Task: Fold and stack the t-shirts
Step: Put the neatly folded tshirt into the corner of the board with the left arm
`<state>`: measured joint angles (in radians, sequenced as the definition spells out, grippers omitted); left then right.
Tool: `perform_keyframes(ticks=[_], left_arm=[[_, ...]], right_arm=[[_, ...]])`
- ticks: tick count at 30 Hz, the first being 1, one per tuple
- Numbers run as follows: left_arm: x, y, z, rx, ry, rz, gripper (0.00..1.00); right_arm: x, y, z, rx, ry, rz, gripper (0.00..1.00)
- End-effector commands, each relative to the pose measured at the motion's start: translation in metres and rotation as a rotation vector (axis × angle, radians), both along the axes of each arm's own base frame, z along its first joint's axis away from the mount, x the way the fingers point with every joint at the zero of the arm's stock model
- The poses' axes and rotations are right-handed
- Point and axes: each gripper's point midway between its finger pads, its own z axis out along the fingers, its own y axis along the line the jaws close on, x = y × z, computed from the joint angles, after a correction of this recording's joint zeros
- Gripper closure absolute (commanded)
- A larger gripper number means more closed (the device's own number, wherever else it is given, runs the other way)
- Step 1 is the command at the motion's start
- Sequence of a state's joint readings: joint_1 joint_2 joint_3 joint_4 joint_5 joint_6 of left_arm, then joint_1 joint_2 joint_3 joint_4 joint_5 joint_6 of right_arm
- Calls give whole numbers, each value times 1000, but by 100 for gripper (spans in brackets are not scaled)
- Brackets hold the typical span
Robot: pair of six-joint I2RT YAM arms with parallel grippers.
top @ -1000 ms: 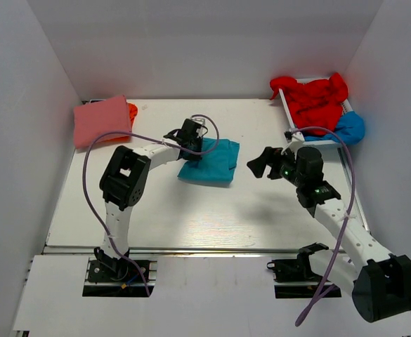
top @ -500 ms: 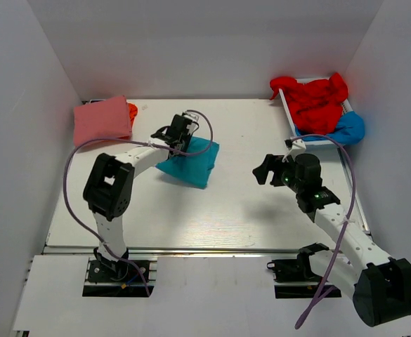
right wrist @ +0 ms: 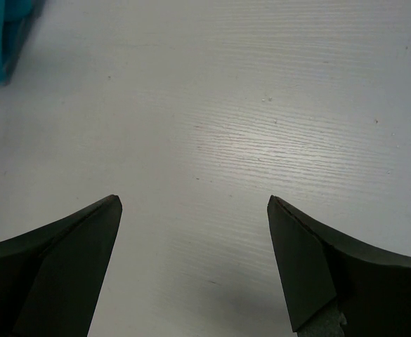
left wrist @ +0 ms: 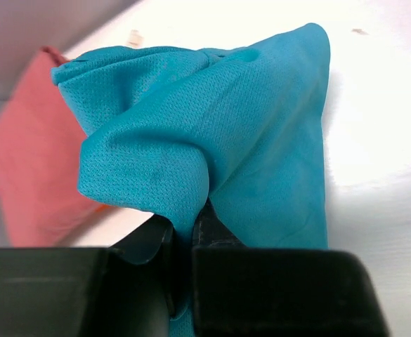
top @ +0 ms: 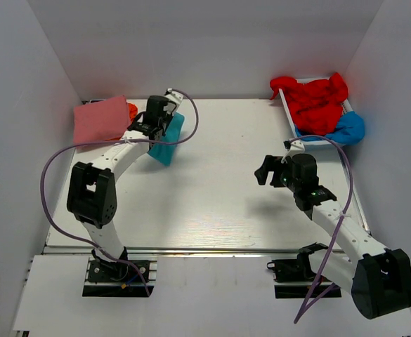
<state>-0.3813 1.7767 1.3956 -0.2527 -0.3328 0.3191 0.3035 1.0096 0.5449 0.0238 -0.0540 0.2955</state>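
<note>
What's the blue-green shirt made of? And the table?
The teal shirt looks like soft, matte knit cloth, perhaps sports mesh: tiny holes dot it and it folds limply. The table looks like white wood or wood-look laminate: faint grain lines, slight sheen.

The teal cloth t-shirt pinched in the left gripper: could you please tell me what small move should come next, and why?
The left gripper is shut on the folded teal cloth t-shirt, which hangs beside the folded pink cloth t-shirt, not yet over it. So the next move is probably to carry it slightly left and lower it onto the pink one.
</note>
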Motion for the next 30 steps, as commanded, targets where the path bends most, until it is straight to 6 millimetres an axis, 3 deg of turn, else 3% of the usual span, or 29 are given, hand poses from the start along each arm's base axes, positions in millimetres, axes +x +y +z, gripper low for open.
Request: perform_keyframes(ticks=[1,5,9,10,12,18,23,26,27,30], left_arm=[[19,23,83,42,-192,-11,100],[34,50,107,70,-250,26,100],[50,72,119,106,-272,41,100],[54,76,133,98,-307,53,100],[64,89,127,111,-288,67,100],[86,124,140,105,-301,93,100],[95,142,117,81,-262,105,100],[98,167,112,87,-257,147,100],[101,179,102,97,-247,180,100],[108,193,91,73,-240,204,100]], right_arm=[[8,-8,5,-32,-38,-35,10],[13,-12,6,-50,-34,-62,10],[16,-13,2,-62,-17,-69,10],[17,-13,-2,-65,-5,-72,10],[20,-12,-1,-66,-3,-75,10],[30,-9,3,-67,5,-76,10],[36,-9,4,-79,12,-79,10],[41,-7,5,-78,15,-78,10],[43,-6,5,-79,18,-77,10],[46,-5,3,-79,28,-72,10]])
